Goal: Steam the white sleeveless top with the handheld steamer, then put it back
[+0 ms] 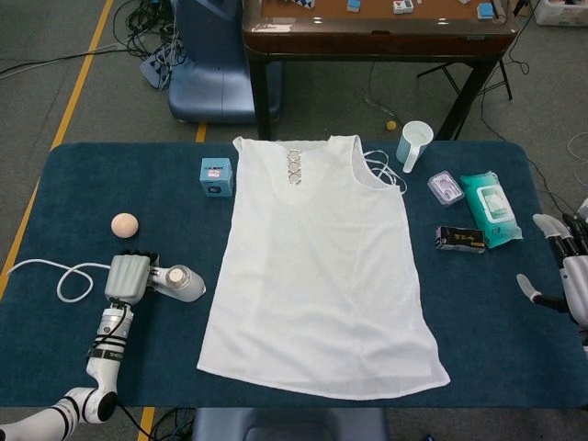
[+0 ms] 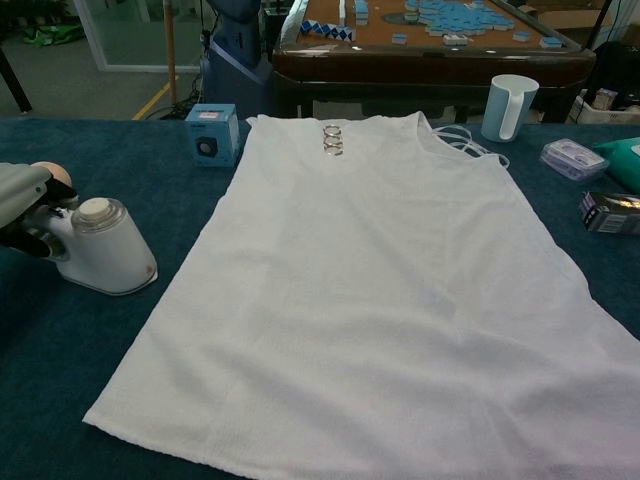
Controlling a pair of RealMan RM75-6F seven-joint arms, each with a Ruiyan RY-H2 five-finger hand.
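Note:
The white sleeveless top (image 1: pixel 322 266) lies flat across the middle of the blue table (image 1: pixel 55 184), neckline to the far side; in the chest view the top (image 2: pixel 380 270) fills most of the frame. The white handheld steamer (image 1: pixel 181 282) rests on the table just left of the top's mid-body. My left hand (image 1: pixel 128 277) grips its handle from the left; in the chest view dark fingers (image 2: pixel 30 240) wrap the handle of the steamer (image 2: pixel 105 255). A white cord (image 1: pixel 64 276) loops left of the hand. My right hand (image 1: pixel 568 276) hovers at the table's right edge, fingers apart, holding nothing.
A small blue box (image 1: pixel 217 176) and a peach ball (image 1: pixel 124 223) sit left of the top. On the right are a pale mug (image 1: pixel 413 142), a clear case (image 1: pixel 445 187), a black box (image 1: pixel 459 239) and a green wipes pack (image 1: pixel 491 207). A brown table (image 1: pixel 377 28) stands behind.

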